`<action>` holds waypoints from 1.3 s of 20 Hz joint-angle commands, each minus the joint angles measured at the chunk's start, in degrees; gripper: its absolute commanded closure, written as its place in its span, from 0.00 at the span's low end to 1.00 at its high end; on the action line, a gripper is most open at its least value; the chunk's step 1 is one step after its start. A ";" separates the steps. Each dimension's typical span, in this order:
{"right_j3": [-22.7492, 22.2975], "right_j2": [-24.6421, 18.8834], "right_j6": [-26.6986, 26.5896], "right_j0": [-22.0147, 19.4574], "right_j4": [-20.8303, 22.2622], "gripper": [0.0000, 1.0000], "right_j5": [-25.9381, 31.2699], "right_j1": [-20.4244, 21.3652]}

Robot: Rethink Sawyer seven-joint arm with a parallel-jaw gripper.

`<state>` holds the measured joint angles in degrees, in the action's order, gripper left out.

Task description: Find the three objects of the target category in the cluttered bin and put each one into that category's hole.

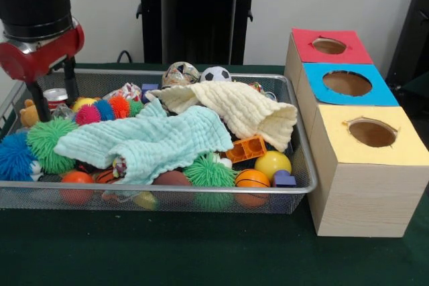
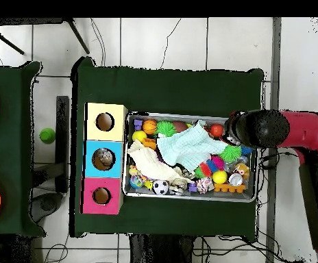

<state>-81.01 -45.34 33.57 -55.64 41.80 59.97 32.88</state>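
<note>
The bin [image 1: 201,195] is a wide silver wire-mesh basket full of toys; it also shows in the overhead view [image 2: 189,198]. My gripper [image 1: 57,106] hangs over the bin's left end in the front view, its two black fingers [image 1: 37,102] apart, with nothing held. A red and white can [image 1: 55,96] lies behind them. In the overhead view the arm's black wrist [image 2: 258,129] covers the gripper. The hole [image 1: 347,83] is the large round cutout in the blue-topped box, to the right of the bin; it also shows in the overhead view [image 2: 103,159].
A pale green cloth [image 1: 147,142] and a cream cloth [image 1: 241,108] cover much of the pile. Around them lie a soccer ball [image 1: 215,74], a yellow ball [image 1: 273,163], an orange basketball [image 1: 253,179], green spiky balls [image 1: 47,142] and an orange brick [image 1: 246,148]. The red-topped box [image 1: 328,46] and the yellow-topped box [image 1: 372,133] flank the blue one.
</note>
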 commanded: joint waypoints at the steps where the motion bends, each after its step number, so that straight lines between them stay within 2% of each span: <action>1: 1.79 3.67 -13.50 1.32 3.45 0.00 7.31 -4.49; 7: 2.84 5.87 -15.51 1.88 7.17 0.00 6.91 -4.93; 14: 2.82 7.69 -15.33 4.48 10.40 0.00 8.32 -4.17; 18: 2.04 8.53 -15.20 5.21 10.68 0.00 9.12 -4.25; 24: -0.12 9.01 -17.15 5.51 8.64 0.00 14.52 -2.84; 26: -0.24 9.45 -17.12 6.09 9.38 0.00 15.42 -2.89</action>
<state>-79.50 -39.29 33.56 -50.56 48.80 66.92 30.49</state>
